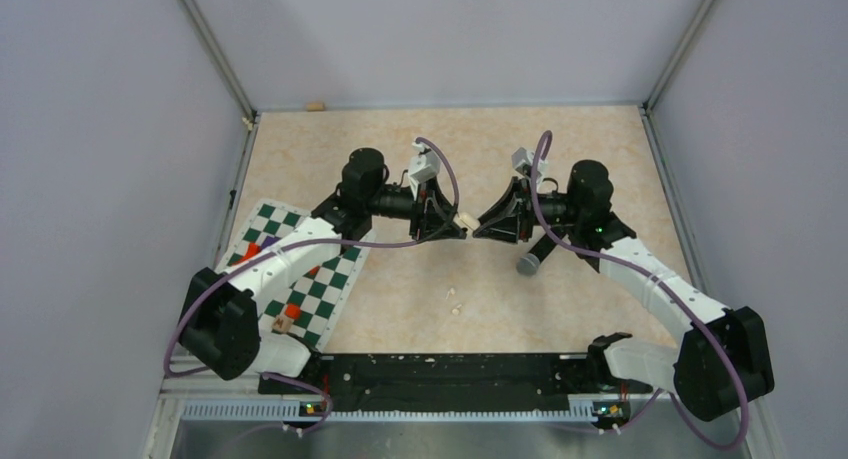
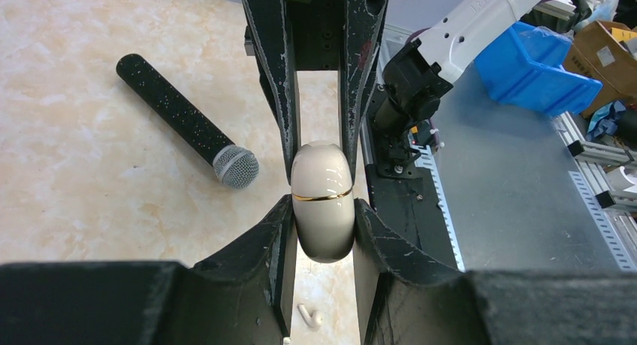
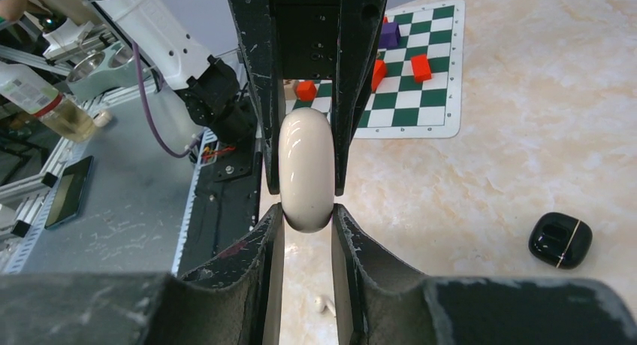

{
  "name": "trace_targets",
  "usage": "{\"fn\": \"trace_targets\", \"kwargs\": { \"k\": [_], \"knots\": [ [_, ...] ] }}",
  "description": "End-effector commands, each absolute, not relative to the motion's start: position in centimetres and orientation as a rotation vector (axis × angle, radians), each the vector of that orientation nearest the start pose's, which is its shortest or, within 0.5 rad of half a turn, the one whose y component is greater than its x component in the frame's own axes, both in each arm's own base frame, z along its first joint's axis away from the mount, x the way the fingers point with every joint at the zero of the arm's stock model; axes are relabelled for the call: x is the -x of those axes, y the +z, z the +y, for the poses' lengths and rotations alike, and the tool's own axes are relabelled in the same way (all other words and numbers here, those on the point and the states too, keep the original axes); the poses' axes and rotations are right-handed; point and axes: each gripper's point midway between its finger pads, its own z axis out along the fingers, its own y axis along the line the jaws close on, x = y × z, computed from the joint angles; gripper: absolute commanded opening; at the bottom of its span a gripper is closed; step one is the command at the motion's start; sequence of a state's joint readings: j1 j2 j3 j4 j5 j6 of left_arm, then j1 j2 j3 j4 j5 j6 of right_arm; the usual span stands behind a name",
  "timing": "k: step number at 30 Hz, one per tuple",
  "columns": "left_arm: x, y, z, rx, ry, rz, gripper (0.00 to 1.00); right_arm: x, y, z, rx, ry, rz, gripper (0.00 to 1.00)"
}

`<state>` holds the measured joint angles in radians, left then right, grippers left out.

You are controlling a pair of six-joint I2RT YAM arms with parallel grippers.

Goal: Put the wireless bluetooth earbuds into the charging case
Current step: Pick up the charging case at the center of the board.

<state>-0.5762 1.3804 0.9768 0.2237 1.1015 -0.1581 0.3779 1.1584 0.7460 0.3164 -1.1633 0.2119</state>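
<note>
A cream charging case with a gold seam is held closed above the table between both grippers. My left gripper is shut on its lower half. My right gripper is shut on the other end. In the left wrist view, my left gripper faces the right gripper's fingers from the opposite side. The right gripper clamps the case's rounded end. Two white earbuds lie on the table below; one shows in each wrist view. A black charging case lies closed on the table. The black earbuds are out of view.
A black microphone lies near the right arm and also shows in the left wrist view. A green-and-white checkered mat with small coloured blocks lies at the left. The black base rail runs along the near edge.
</note>
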Motion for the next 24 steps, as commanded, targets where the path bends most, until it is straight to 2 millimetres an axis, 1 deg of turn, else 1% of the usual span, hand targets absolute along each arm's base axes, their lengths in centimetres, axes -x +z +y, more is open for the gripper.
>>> {"fn": "trace_targets", "kwargs": {
  "k": [1,14,21,24],
  "knots": [
    [-21.2,27.1,-32.9,-1.201,-1.469,1.428,0.24,-21.7,26.9,26.1,1.071,1.301,1.417,0.23],
    [-21.4,26.9,-33.0,-1.196,-1.471,1.439,0.28,-21.8,27.2,26.1,1.061,1.287,1.409,0.2],
    [-21.3,26.7,-33.0,-1.2,-1.473,1.442,0.28,-22.1,27.9,25.9,1.047,1.251,1.395,0.2],
    [-21.3,26.7,-32.9,-1.203,-1.469,1.443,0.3,-22.1,28.2,25.7,1.043,1.242,1.389,0.2]
  ]
}}
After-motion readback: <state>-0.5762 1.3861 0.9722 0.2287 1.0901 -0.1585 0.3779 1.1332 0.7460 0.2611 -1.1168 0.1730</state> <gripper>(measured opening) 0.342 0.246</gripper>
